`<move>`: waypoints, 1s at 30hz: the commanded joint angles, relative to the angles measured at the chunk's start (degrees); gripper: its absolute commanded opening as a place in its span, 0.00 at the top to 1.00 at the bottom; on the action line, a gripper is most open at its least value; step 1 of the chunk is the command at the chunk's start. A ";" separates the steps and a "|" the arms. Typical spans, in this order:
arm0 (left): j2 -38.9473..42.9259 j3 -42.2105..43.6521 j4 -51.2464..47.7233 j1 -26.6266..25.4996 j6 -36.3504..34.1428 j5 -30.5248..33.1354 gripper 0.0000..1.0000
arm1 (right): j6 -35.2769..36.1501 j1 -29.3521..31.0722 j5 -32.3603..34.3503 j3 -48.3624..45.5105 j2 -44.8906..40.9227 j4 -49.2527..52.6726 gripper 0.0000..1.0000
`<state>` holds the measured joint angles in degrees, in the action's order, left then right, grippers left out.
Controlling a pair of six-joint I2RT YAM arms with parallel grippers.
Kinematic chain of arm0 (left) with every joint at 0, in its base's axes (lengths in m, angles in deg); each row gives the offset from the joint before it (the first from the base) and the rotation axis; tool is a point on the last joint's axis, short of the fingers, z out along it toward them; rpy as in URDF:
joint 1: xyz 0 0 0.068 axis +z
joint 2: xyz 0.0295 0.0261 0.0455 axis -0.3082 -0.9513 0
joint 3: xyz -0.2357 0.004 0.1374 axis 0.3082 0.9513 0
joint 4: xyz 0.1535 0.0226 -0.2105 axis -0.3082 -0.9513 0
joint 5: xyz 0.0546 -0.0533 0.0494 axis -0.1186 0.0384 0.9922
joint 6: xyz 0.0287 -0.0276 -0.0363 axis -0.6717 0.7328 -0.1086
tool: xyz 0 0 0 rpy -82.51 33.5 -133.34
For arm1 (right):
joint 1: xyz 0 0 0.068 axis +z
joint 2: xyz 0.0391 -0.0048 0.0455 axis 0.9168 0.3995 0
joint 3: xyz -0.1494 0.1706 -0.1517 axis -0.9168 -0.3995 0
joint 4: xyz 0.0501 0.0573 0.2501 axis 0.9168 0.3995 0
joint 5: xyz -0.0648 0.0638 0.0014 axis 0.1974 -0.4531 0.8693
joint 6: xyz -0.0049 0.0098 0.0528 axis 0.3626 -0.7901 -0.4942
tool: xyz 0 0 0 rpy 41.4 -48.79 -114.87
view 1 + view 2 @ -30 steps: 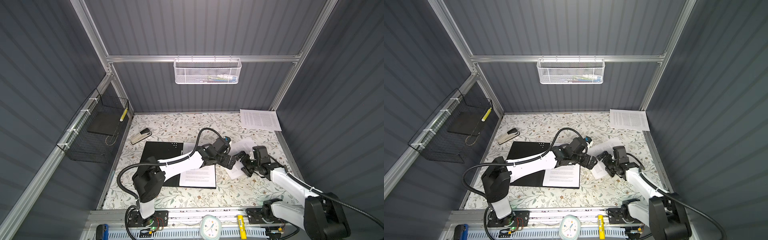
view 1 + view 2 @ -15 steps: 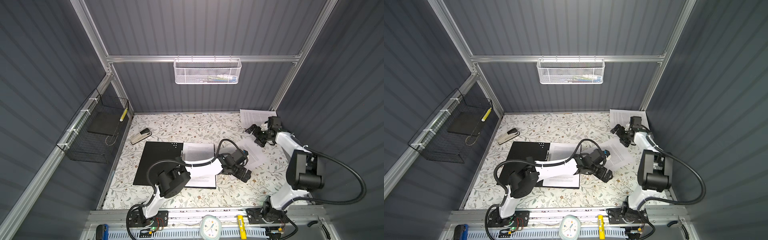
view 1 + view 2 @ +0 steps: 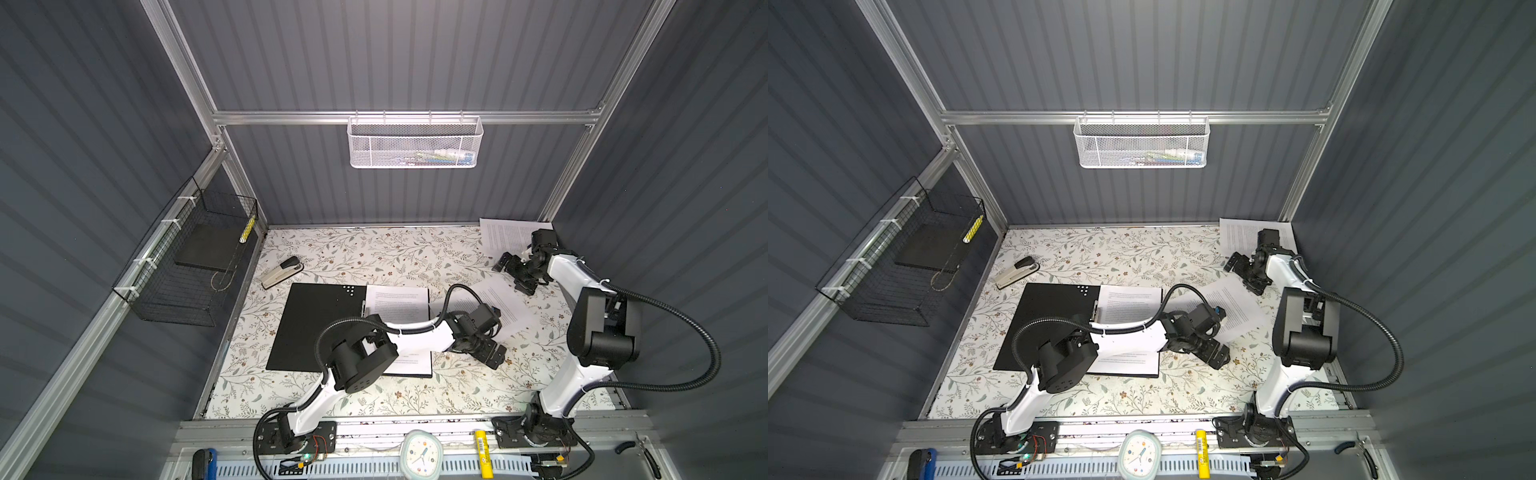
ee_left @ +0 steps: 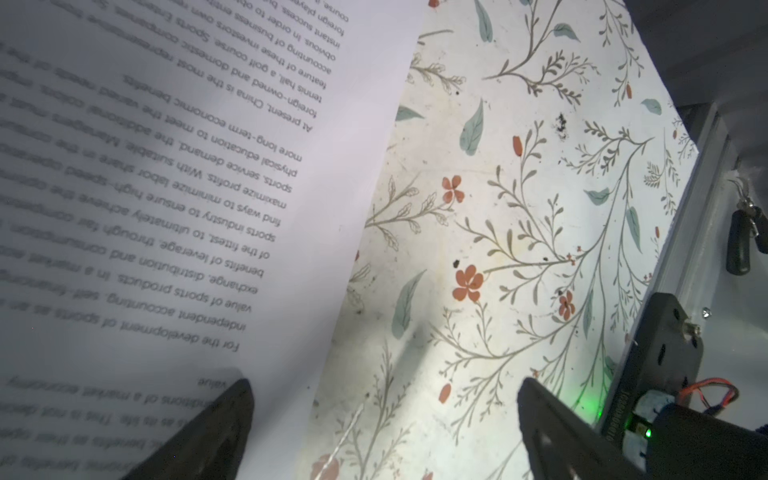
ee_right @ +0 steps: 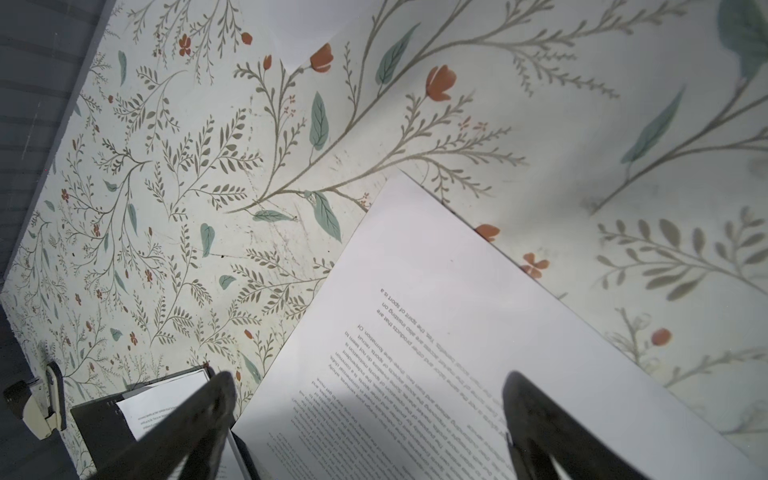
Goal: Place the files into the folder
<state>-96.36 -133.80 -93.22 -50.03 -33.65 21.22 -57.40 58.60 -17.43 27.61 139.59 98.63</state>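
Note:
The folder (image 3: 316, 324) (image 3: 1050, 328) lies open with its black inside up, and one printed sheet (image 3: 397, 307) rests on its right half. A loose file (image 3: 494, 303) (image 3: 1233, 307) lies tilted on the floral table to the right of it. Another file (image 3: 507, 237) lies in the back right corner. My left gripper (image 3: 492, 353) (image 4: 384, 415) is open low at the loose file's near edge, one finger (image 4: 216, 428) over the paper (image 4: 166, 208). My right gripper (image 3: 513, 272) (image 5: 365, 399) is open above that file's far corner (image 5: 415, 332). Neither holds anything.
A stapler (image 3: 282, 272) (image 5: 41, 399) lies behind the folder's left corner. A black wire basket (image 3: 195, 257) hangs on the left wall and a white mesh basket (image 3: 415, 143) on the back wall. A clock (image 3: 422, 455) and a yellow marker (image 3: 482, 453) sit on the front rail.
My right arm has swung from the middle out to the back right. My left gripper has moved nearer the front, to the loose file's near edge. Both grippers stayed open.

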 commanded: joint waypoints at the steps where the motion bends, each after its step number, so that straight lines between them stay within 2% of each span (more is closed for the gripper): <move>1: 2.17 6.13 -5.55 1.37 -0.29 2.03 0.00 | 1.10 0.27 -0.02 1.90 1.23 2.13 0.01; 6: 6.34 12.31 -9.04 5.30 -3.43 2.64 0.00 | 2.68 0.30 0.76 3.70 2.30 3.40 0.01; 12: 7.10 11.88 -15.39 8.34 -8.80 4.14 0.00 | 6.60 1.23 2.50 6.73 7.16 6.48 0.01; 15: 7.57 11.79 -15.65 8.74 -9.39 4.16 0.00 | 9.29 2.60 8.55 10.99 10.50 12.56 0.01; 18: 7.31 11.15 -15.92 8.76 -10.04 3.89 0.00 | 9.43 3.41 13.90 10.61 10.61 13.29 0.01; 23: 6.79 10.40 -16.12 8.84 -10.75 3.55 0.00 | 9.03 3.97 8.66 12.50 13.14 13.59 0.01; 25: 6.93 10.36 -16.76 9.17 -10.76 4.64 0.00 | 7.86 4.08 4.25 10.41 11.90 10.59 0.01; 30: 9.39 11.92 -15.09 9.71 -11.76 3.06 0.00 | 3.59 3.58 -1.00 6.40 9.61 4.13 0.01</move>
<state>-87.64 -123.73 -103.36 -41.09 -44.27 25.27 -51.31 62.34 -13.87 35.77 151.11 106.06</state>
